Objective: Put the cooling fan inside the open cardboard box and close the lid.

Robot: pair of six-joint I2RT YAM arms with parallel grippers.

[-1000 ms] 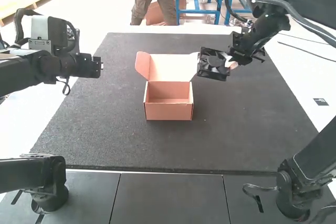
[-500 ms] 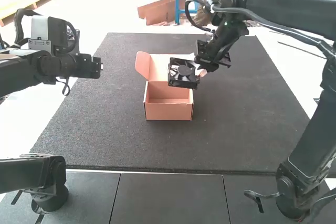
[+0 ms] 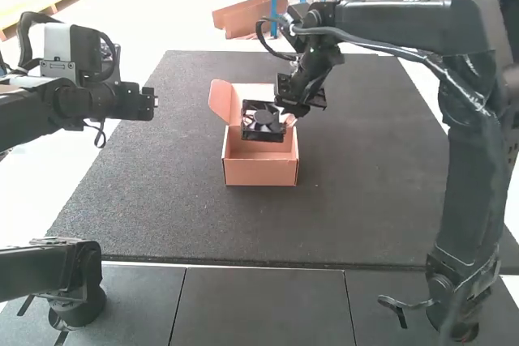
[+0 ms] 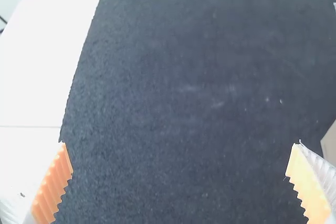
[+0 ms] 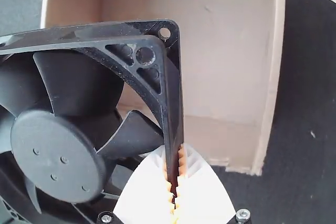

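Observation:
A black square cooling fan [image 3: 263, 121] hangs tilted over the open top of the brown cardboard box [image 3: 259, 166], its lid [image 3: 243, 103] standing up behind. My right gripper [image 3: 292, 111] is shut on the fan's frame edge. In the right wrist view the fan [image 5: 79, 129] is pinched between the white ribbed fingers [image 5: 176, 192], with the box interior [image 5: 220, 66] just beyond. My left gripper [image 3: 150, 103] hovers over the mat left of the box, and its orange pads [image 4: 50, 179] stand wide apart with nothing between them.
A black mat [image 3: 389, 184] covers the table, with bare white table [image 3: 16, 200] beyond its left edge. The right arm [image 3: 405, 18] reaches across above the mat's far half. The mat [image 4: 199, 87] lies under the left gripper.
My right gripper has carried the fan leftward and down, from right of the box to over its opening. The left arm has stayed in place.

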